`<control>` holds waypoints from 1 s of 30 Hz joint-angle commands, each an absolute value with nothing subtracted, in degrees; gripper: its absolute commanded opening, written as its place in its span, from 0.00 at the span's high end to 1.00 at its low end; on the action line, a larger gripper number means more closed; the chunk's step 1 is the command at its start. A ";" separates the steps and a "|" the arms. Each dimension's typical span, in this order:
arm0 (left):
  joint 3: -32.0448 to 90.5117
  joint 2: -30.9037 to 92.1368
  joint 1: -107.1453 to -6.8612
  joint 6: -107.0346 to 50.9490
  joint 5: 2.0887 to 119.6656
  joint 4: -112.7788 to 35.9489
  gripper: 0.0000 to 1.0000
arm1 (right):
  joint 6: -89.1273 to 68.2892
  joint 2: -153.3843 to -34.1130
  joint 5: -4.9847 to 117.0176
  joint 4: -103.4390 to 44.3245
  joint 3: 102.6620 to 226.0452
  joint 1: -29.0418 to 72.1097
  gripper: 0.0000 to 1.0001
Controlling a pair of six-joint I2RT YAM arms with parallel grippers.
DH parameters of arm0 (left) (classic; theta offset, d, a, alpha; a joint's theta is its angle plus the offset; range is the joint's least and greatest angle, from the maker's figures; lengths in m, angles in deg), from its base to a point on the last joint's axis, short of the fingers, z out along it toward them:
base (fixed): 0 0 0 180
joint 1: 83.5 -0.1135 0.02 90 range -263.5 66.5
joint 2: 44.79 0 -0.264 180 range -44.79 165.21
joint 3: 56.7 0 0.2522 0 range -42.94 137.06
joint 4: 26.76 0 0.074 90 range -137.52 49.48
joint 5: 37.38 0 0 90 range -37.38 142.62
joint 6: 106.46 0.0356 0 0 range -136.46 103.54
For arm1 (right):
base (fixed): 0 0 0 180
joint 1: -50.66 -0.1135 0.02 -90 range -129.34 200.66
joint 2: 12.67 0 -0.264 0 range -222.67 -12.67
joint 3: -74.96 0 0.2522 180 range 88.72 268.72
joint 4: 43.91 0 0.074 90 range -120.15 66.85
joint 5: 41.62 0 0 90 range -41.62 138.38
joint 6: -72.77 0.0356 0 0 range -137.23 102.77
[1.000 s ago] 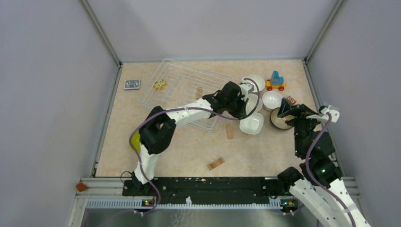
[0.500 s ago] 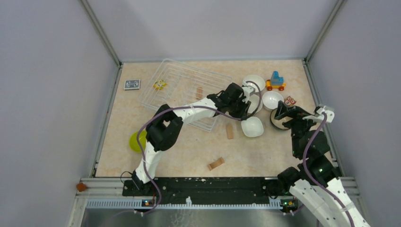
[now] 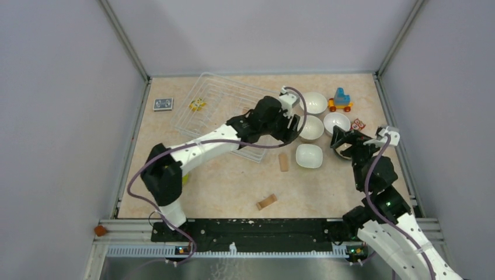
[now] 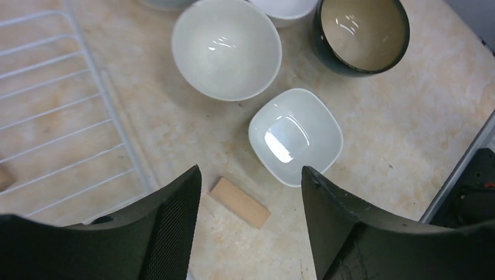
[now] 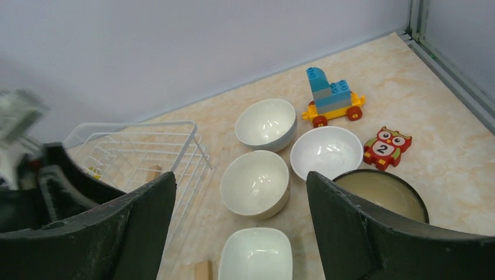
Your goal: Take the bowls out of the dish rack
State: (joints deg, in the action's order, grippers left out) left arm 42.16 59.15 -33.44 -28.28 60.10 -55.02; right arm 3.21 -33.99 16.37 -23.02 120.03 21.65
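The wire dish rack lies at the back left. Five bowls stand on the table right of it: a white bowl, a beige bowl, a second white bowl, a squarish white bowl and a dark teal bowl. A sliver of lime green bowl shows under the left arm. My left gripper hangs open and empty above the table, just short of the squarish bowl. Over the teal bowl my right gripper is open, holding nothing.
A wooden block lies beside the squarish bowl, another block nearer the front. A toy train and a red owl tile sit at the back right, a card at the back left. The rack holds a yellow toy.
My left gripper opened, let go of the squarish white bowl on the table, and drew back toward the rack. The right gripper shifted slightly left, still open.
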 commanded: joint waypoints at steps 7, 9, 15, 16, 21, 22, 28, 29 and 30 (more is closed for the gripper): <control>23.60 36.54 -35.75 -35.96 31.78 -41.90 0.04 | -7.57 -43.07 29.23 -44.94 110.48 21.48 0.23; 19.01 32.72 -36.46 -37.21 26.00 -39.46 0.01 | -8.60 -47.20 28.99 -46.46 110.40 21.49 0.19; 5.31 22.82 -36.58 -26.01 21.80 -29.52 0.01 | -8.11 -56.43 25.41 -53.45 110.26 23.12 0.18; 3.31 21.33 -36.63 -22.85 24.33 -27.72 0.01 | -7.41 -57.83 24.89 -54.53 110.52 24.63 0.18; -5.17 16.74 -37.98 -19.19 19.29 -17.49 0.01 | -5.84 -64.11 32.17 -54.67 114.00 33.88 0.18; -6.16 16.63 -39.36 -18.97 19.64 -16.89 0.01 | -6.44 -64.65 35.06 -54.75 113.88 36.12 0.18; -14.50 16.81 -51.48 -22.87 28.62 -12.01 0.01 | -14.05 -66.55 38.86 -59.44 109.30 42.30 0.15; -16.29 16.96 -52.01 -21.57 28.48 -10.12 0.01 | -15.72 -67.67 38.27 -60.68 108.49 42.31 0.15; -17.79 17.38 -52.35 -19.88 27.67 -7.89 0.01 | -16.22 -69.30 37.28 -62.85 107.55 42.27 0.15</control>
